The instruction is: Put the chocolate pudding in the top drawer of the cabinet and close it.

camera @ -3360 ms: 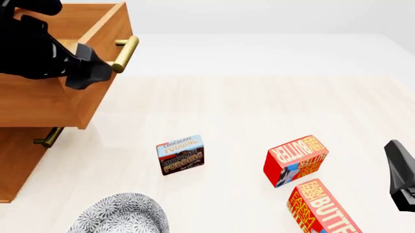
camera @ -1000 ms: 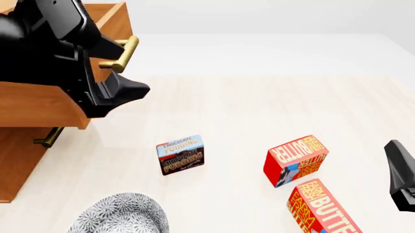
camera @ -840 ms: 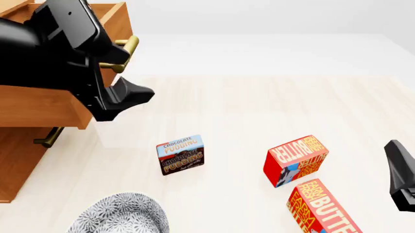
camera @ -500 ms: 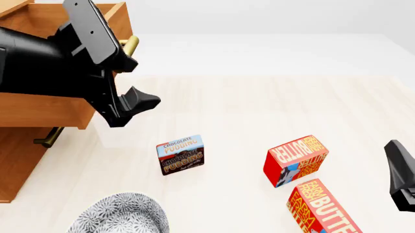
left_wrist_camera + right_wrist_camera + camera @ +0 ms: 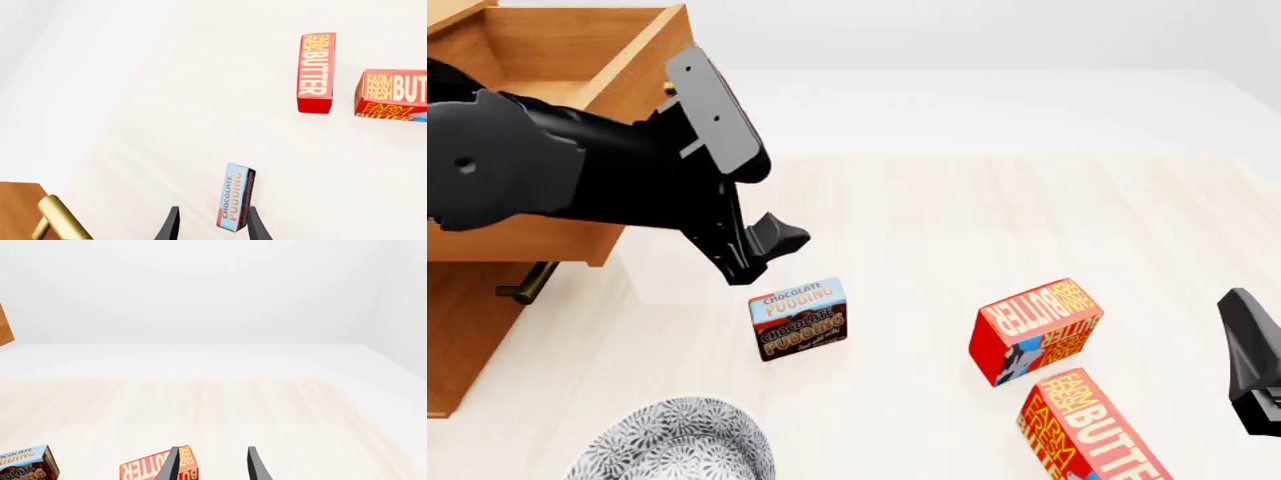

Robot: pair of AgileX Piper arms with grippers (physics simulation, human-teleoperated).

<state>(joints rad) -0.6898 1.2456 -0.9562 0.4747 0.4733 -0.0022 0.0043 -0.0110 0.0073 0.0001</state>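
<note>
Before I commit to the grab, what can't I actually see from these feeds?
- Top drawer floor: front view, left arm covers most of it.
- Brass handle: hidden by the arm in front view, cut off by the edge in left wrist view.
- Bowl: cropped by the front view's bottom edge.

Brown wood top drawer (image 5: 554, 215), brass handle (image 5: 59, 220), pale matt table (image 5: 961, 230)

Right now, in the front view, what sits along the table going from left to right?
Cabinet → patterned bowl → chocolate pudding → first butter box → second butter box → right claw.
</note>
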